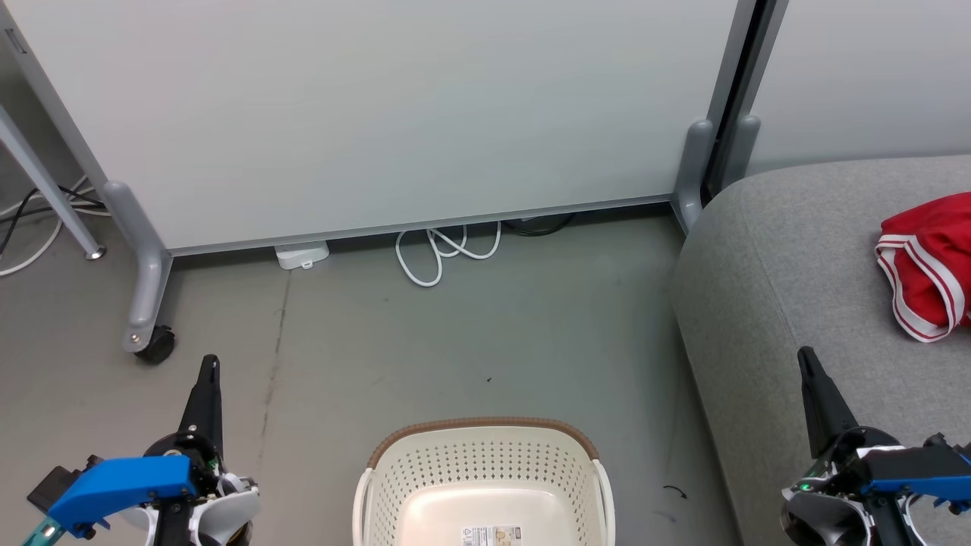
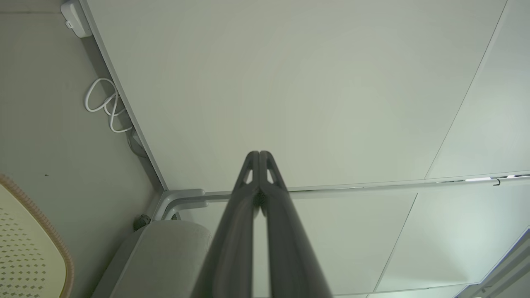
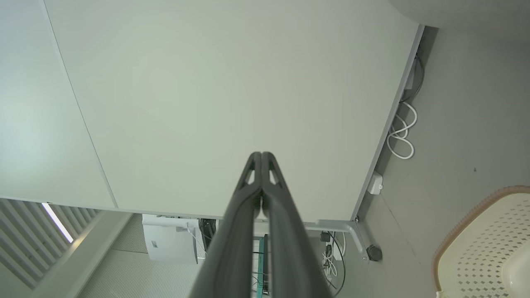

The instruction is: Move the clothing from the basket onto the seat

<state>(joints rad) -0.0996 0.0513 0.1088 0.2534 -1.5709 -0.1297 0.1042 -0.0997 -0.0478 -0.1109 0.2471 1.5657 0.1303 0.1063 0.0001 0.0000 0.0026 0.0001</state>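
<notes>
The cream perforated basket (image 1: pixel 485 478) with a brown rim band stands on the floor at the bottom centre, its visible inside holding only a label. A red garment with white striped trim (image 1: pixel 925 262) lies on the grey sofa seat (image 1: pixel 796 258) at the right. My left gripper (image 1: pixel 209 364) is shut at the lower left, left of the basket, its tips together in the left wrist view (image 2: pixel 259 154). Over the sofa's front edge at the lower right, my right gripper (image 1: pixel 804 354) is shut with nothing in it (image 3: pixel 261 155). The basket's corner shows in both wrist views (image 2: pixel 29 248) (image 3: pixel 488 244).
A pale partition panel (image 1: pixel 379 114) on grey wheeled legs (image 1: pixel 148 303) closes off the back. A coiled white cable (image 1: pixel 444 250) and a white adapter (image 1: pixel 302 255) lie along its base. Grey floor (image 1: pixel 470 341) stretches between the partition and the basket.
</notes>
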